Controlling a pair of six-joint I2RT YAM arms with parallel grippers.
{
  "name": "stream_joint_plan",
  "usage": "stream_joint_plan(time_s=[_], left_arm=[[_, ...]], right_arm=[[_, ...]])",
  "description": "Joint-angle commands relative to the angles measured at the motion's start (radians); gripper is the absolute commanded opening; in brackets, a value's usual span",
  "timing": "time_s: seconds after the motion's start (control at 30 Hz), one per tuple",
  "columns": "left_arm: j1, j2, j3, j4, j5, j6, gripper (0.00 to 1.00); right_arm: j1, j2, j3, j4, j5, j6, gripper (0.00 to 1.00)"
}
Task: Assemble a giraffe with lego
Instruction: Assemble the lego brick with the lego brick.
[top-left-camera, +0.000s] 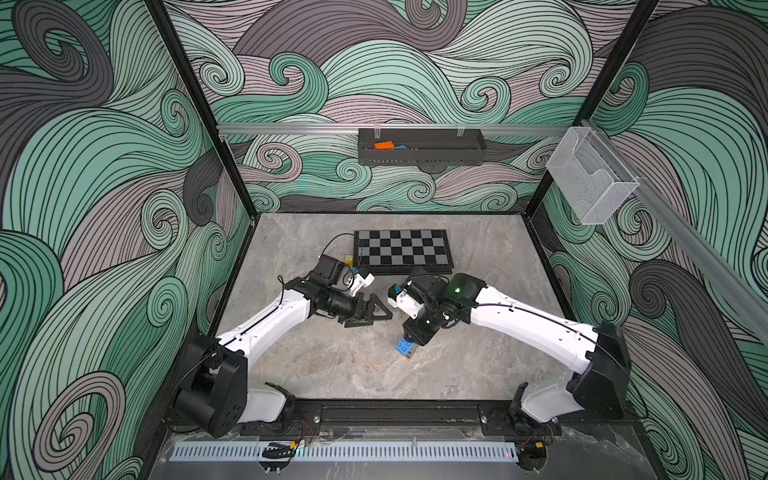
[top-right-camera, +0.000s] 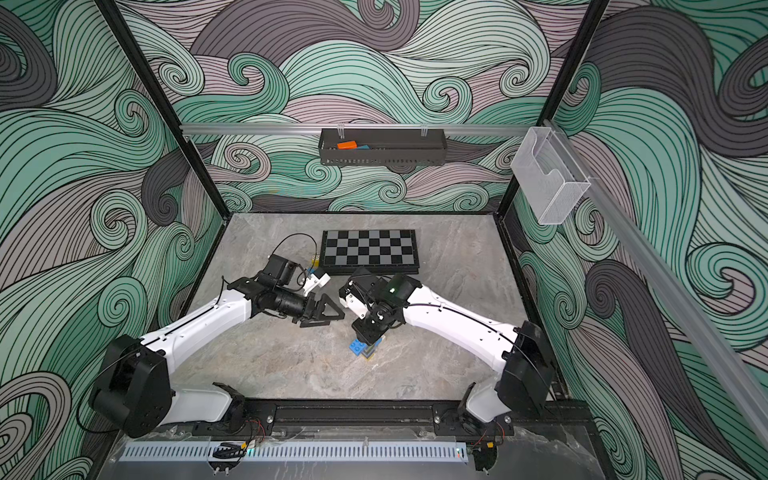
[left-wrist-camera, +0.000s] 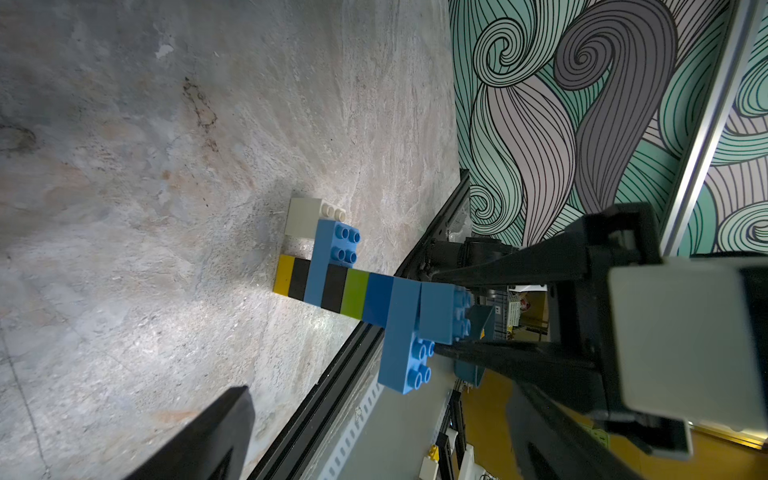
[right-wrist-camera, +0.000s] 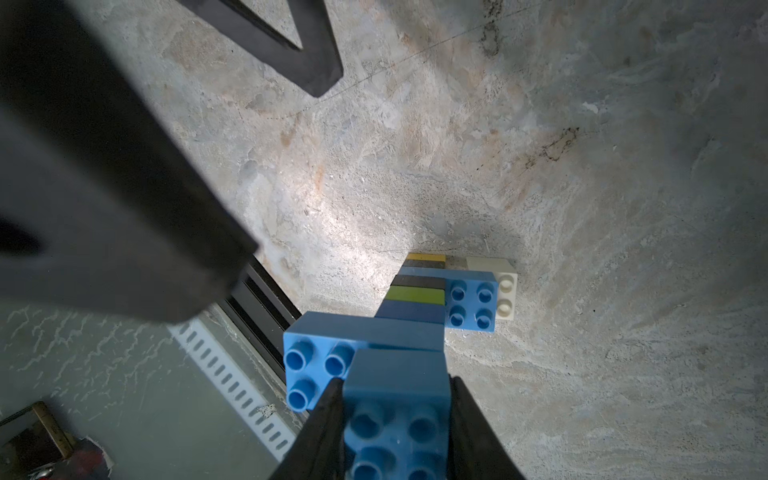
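The giraffe (top-left-camera: 404, 348) (top-right-camera: 360, 348) stands upright on the stone table, front of centre. In the left wrist view it (left-wrist-camera: 355, 291) shows a yellow foot brick, black, blue, black, lime green and blue bricks up its length, and a white leg brick (left-wrist-camera: 305, 216) under the long blue body brick. My right gripper (right-wrist-camera: 397, 399) (top-left-camera: 417, 332) is shut on the top square blue lego brick (right-wrist-camera: 397, 374) of the head, one finger on each side. To the giraffe's left, off the table, my left gripper (top-left-camera: 372, 316) (left-wrist-camera: 382, 449) hangs open and holds nothing.
A folded chessboard (top-left-camera: 403, 247) lies at the back of the table, with a small yellow lego brick by its left end. A black wall tray (top-left-camera: 419, 160) holds an orange block. A clear holder (top-left-camera: 590, 178) hangs on the right wall. A black rail (top-left-camera: 395, 409) bounds the front edge.
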Motion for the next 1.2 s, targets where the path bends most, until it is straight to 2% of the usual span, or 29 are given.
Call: stream_joint_plan(time_s=[0.0, 0.13, 0.3, 0.43, 0.6, 1.17], left_arm=[[0.008, 0.007, -0.008, 0.001, 0.038, 0.012, 0.99], [0.008, 0.004, -0.020, 0.018, 0.054, 0.003, 0.99], [0.001, 0.033, -0.055, 0.110, 0.112, -0.070, 0.99], [-0.025, 0.062, -0.042, 0.127, 0.108, -0.084, 0.98], [-0.050, 0.087, -0.051, 0.238, 0.112, -0.171, 0.99], [-0.144, 0.199, -0.042, 0.254, 0.089, -0.158, 0.99]], right_arm=[[-0.001, 0.047, -0.074, -0.034, 0.014, -0.001, 0.34], [-0.012, 0.052, -0.101, -0.019, 0.008, -0.004, 0.34], [-0.012, 0.050, -0.126, 0.005, 0.000, -0.008, 0.34], [-0.012, 0.043, -0.155, 0.026, -0.009, -0.010, 0.34], [-0.011, 0.034, -0.181, 0.035, -0.005, -0.007, 0.33], [-0.012, 0.001, -0.200, 0.034, 0.003, -0.002, 0.33]])
